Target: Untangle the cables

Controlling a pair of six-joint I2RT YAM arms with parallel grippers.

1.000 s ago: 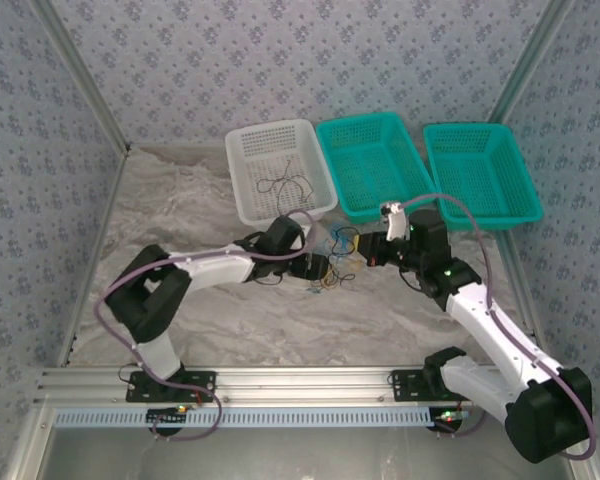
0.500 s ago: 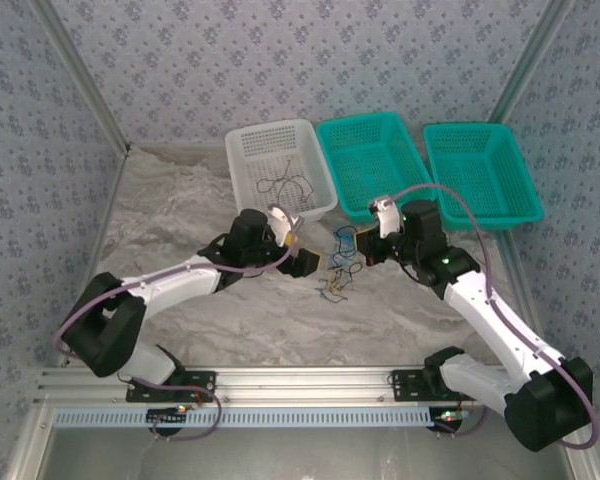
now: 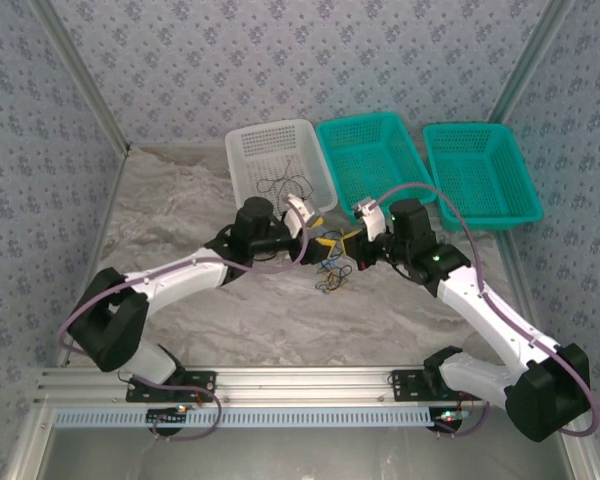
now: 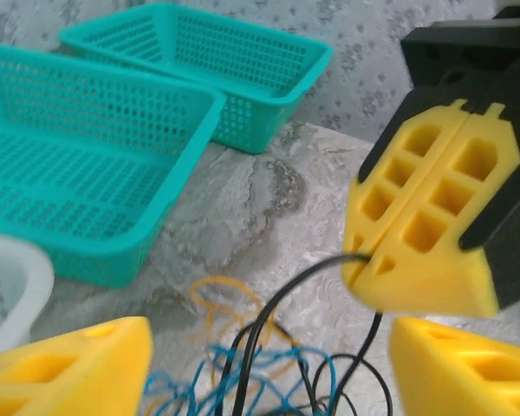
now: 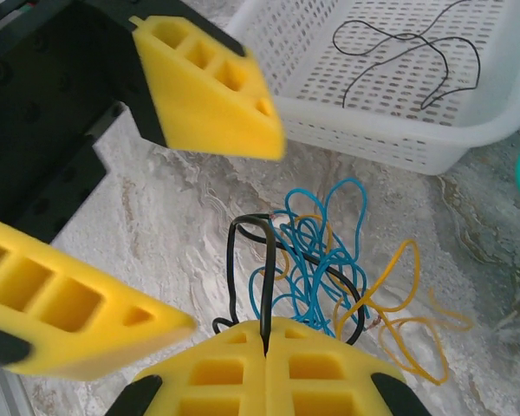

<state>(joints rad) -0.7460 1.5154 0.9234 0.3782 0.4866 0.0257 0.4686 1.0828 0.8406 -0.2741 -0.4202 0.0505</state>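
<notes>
A tangle of cables lies on the marbled table in front of the baskets: a black cable, a blue one and a yellow one. My right gripper is shut on the black cable, which rises in a loop from the tangle into its pads; from above the right gripper hangs just over the tangle. My left gripper is open, its yellow fingers standing just left of the right gripper's tip. In the left wrist view the blue cable and yellow cable lie below.
A white basket behind the tangle holds a separate black cable. Two teal baskets stand to its right. Angled wall panels close in the table on both sides.
My left gripper has swung right, back up to the right gripper. The right gripper has shifted a little left, still gripping the black cable.
</notes>
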